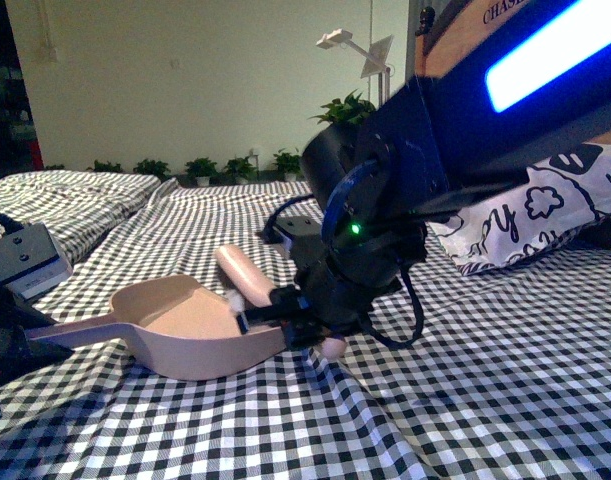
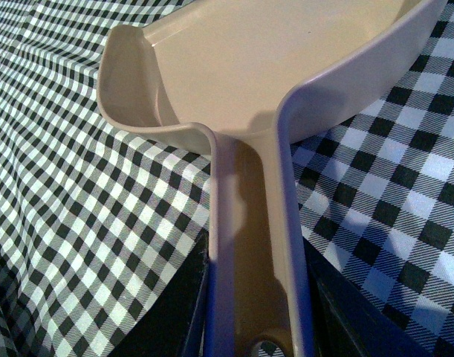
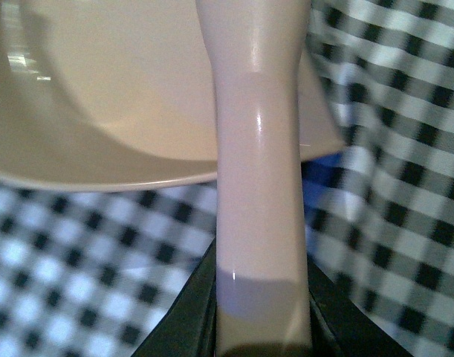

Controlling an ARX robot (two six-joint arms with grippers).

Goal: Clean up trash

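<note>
Here, in the front view, the right gripper (image 1: 285, 310) at frame centre clamps the brush (image 1: 247, 275) at the mouth of the dustpan (image 1: 185, 330), whose handle runs lower left to the left gripper (image 1: 10, 345). A small white bit at the pan's lip (image 1: 235, 300) may be the trash; sweeping it in likely wants the pan kept flat on the checked cloth (image 1: 465, 380).

The left wrist view shows that gripper closed on the dustpan handle (image 2: 253, 245), pan empty.

The right wrist view shows the brush handle (image 3: 260, 186) clamped; bristles hidden.
</note>
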